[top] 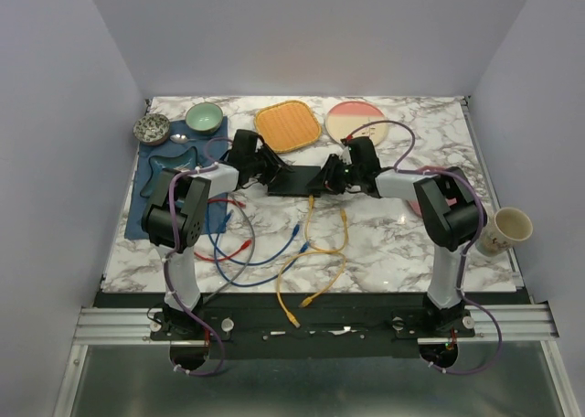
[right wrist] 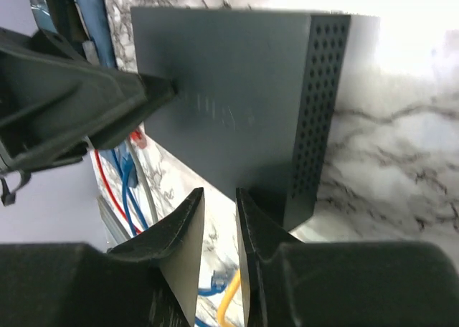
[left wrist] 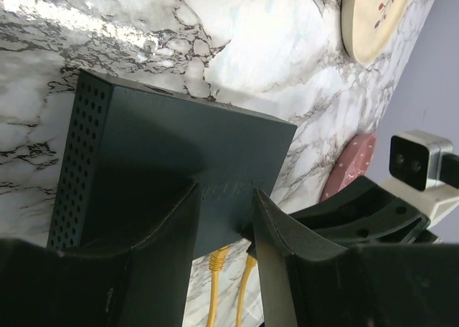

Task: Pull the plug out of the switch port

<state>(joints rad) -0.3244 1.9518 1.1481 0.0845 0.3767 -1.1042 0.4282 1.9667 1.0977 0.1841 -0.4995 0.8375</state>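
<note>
Right gripper [right wrist: 219,219] fingers look nearly pressed together by the switch [right wrist: 229,105]; can't tell if they're pinching the yellow plug [top: 312,200]. Left gripper [left wrist: 224,219] is over the switch; you'll want it braced while pulling straight out.

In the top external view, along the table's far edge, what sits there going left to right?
Speckled dark ceramic bowl → pale green glazed bowl → orange square ribbed plate → round cream-and-pink plate.

A: Was there any text to read on the switch [left wrist: 172,162]?

B: Only a faint embossed mark stood on its top face, near the middle. The letters were too dim to read. Nothing else carried writing.
</note>
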